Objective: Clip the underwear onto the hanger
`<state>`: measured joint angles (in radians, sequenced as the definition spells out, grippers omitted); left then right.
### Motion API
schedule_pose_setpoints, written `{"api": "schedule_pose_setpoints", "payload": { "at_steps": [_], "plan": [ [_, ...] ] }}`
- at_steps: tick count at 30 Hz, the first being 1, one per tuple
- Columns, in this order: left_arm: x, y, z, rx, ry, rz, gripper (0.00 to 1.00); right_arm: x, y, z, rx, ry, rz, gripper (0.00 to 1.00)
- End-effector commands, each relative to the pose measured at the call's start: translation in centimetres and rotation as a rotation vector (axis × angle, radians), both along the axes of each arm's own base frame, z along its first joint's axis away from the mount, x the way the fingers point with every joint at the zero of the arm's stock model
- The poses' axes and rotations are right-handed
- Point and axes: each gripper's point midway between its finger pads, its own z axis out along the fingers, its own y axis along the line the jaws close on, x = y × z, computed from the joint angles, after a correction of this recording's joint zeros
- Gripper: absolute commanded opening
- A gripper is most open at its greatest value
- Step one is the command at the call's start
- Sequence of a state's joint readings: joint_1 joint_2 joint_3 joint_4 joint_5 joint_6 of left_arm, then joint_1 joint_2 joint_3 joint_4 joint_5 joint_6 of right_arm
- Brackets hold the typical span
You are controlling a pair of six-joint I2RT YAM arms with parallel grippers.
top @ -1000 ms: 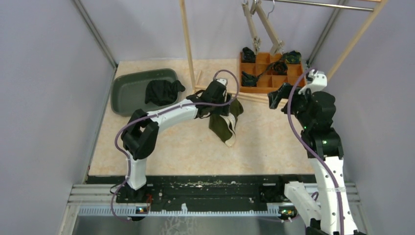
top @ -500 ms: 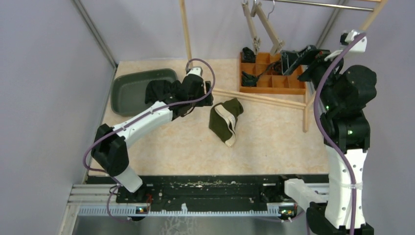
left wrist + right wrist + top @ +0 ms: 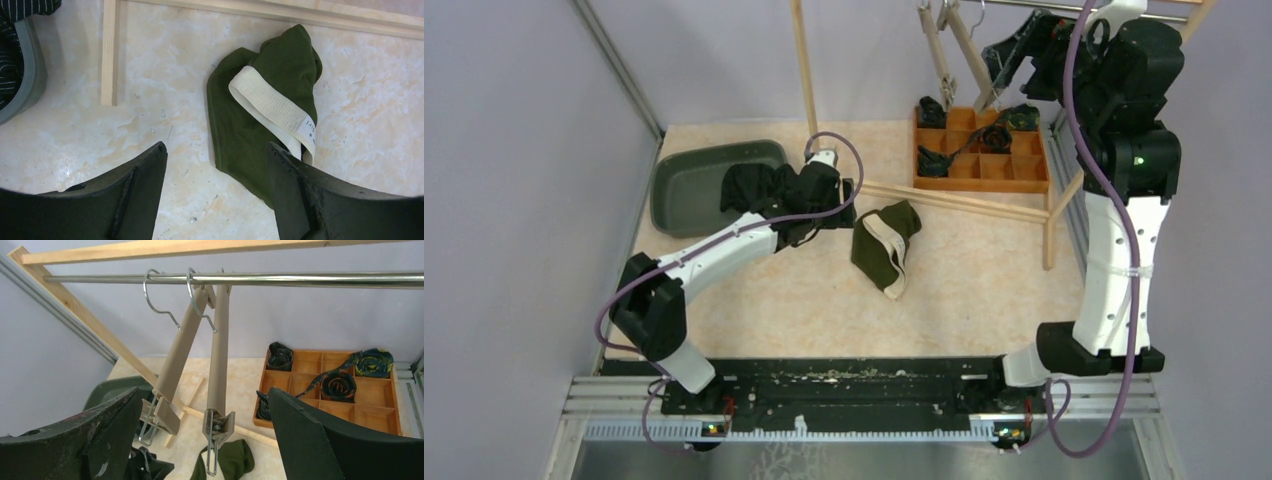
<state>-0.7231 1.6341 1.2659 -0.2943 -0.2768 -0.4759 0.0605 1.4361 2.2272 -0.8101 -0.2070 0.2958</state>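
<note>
1. The green underwear (image 3: 265, 110) lies crumpled on the table (image 3: 165, 80), white waistband showing.
2. The left gripper (image 3: 216, 150) hovers just above it, jaws spread, holding nothing.
3. The right gripper (image 3: 204, 390), raised high, is also spread and empty, and faces two hangers (image 3: 218, 360) on the rail (image 3: 300, 278).

Underwear (image 3: 886, 246) on table (image 3: 964, 290), tray (image 3: 686, 185) to left, compartment box (image 3: 980, 160) behind right

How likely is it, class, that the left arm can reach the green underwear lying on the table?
Probably yes: the left gripper hangs open close over the green underwear, which lies on the tabletop with nothing between them.
</note>
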Motion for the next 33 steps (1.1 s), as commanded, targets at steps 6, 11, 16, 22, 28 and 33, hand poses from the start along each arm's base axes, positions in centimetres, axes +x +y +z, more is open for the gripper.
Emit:
{"api": "schedule_pose_setpoints", "payload": {
  "at_steps": [6,11,16,22,28,33],
  "plan": [
    [-0.5,0.2,0.8,-0.028,-0.009,0.001,0.77,-1.2,0.9,-2.6,0.004,0.097,0.077,0.94],
    [-0.4,0.3,0.6,-0.026,-0.006,0.003,0.77,-1.0,1.0,-3.7,-0.008,0.120,0.081,0.94],
    [-0.4,0.3,0.3,-0.026,0.001,0.002,0.77,-0.5,0.8,-4.4,-0.015,0.136,0.074,0.92],
    [-0.4,0.5,0.1,-0.023,0.004,0.007,0.77,0.0,0.8,-4.9,-0.015,0.144,0.074,0.85],
    [-0.3,0.6,-0.1,-0.019,0.007,0.011,0.77,0.4,0.9,-4.9,-0.015,0.145,0.077,0.80],
    [-0.4,0.7,-0.3,-0.018,0.013,0.011,0.77,0.7,1.1,-4.7,-0.012,0.147,0.087,0.71]
  ]
}}
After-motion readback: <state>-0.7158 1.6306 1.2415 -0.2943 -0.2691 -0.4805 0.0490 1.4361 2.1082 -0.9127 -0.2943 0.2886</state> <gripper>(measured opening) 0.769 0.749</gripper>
